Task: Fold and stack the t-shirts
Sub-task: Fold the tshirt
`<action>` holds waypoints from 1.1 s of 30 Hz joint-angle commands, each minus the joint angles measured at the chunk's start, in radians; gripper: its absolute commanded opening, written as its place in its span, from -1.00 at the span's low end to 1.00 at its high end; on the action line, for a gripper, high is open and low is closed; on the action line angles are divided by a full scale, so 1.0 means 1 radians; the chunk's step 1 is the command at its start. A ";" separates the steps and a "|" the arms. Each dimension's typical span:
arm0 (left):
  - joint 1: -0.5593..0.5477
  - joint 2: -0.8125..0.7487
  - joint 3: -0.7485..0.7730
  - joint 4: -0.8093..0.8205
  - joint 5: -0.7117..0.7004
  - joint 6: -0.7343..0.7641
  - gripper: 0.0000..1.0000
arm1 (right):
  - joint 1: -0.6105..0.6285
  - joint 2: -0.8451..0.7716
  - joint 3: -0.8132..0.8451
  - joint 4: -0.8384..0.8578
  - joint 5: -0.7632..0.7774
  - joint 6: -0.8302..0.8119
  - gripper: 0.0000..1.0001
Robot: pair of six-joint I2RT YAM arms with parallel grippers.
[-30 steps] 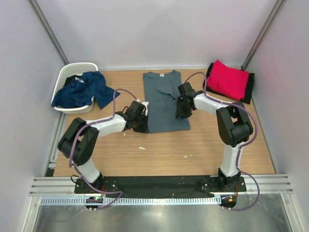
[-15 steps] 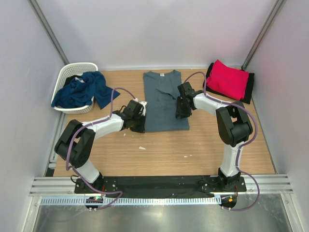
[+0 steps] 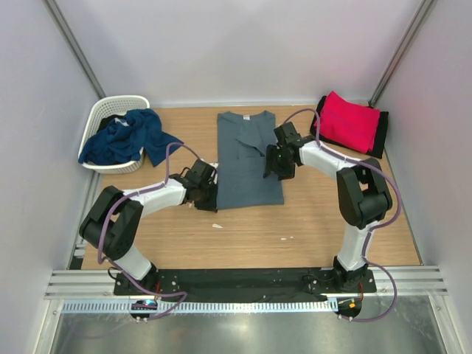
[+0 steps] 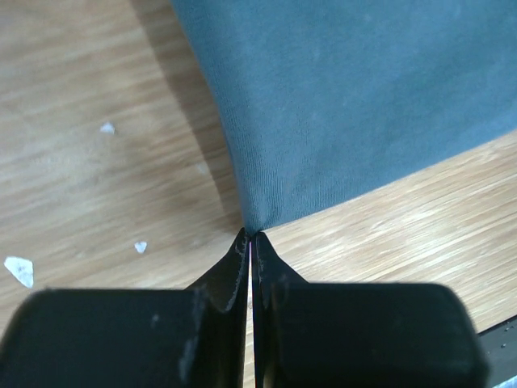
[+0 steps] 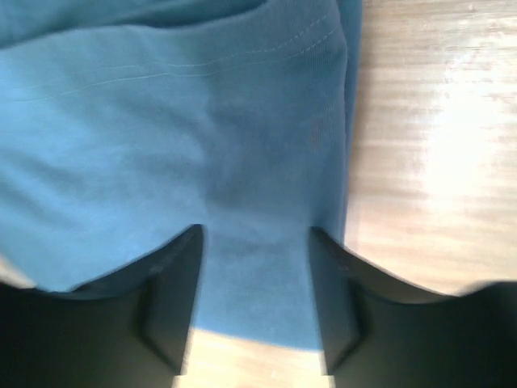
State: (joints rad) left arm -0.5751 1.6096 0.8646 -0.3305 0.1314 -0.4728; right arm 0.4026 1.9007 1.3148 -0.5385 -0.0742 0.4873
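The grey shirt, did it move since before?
Yes. The grey shirt slid slightly left, toward the white basket and away from the red shirt.

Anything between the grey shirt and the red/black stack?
No loose object lies on the table between the grey-blue t-shirt and the red-on-black stack. Only the right arm crosses that gap, its fingers open over the shirt's right edge.

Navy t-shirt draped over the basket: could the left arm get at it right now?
Probably not yet: the left gripper is shut on the grey t-shirt; nothing else blocks the way to the navy t-shirt.
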 commanded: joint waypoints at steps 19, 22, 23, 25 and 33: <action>0.006 -0.157 -0.099 -0.122 -0.004 -0.132 -0.99 | 0.192 -0.479 -0.445 -0.058 -0.041 0.094 0.42; 0.006 -0.166 -0.107 -0.127 -0.001 -0.136 -0.99 | 0.203 -0.471 -0.443 -0.057 -0.010 0.100 0.41; 0.006 -0.169 -0.107 -0.128 -0.004 -0.138 -0.99 | 0.205 -0.468 -0.445 -0.057 0.007 0.099 0.41; 0.006 -0.172 -0.108 -0.134 -0.007 -0.138 -1.00 | 0.205 -0.459 -0.445 -0.058 0.025 0.086 0.39; 0.006 -0.175 -0.107 -0.145 -0.016 -0.139 -1.00 | 0.206 -0.422 -0.447 -0.031 0.051 0.047 0.22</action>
State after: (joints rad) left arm -0.5735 1.4658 0.7620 -0.4480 0.1131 -0.6029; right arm 0.6060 1.4708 0.8539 -0.6048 -0.0509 0.5522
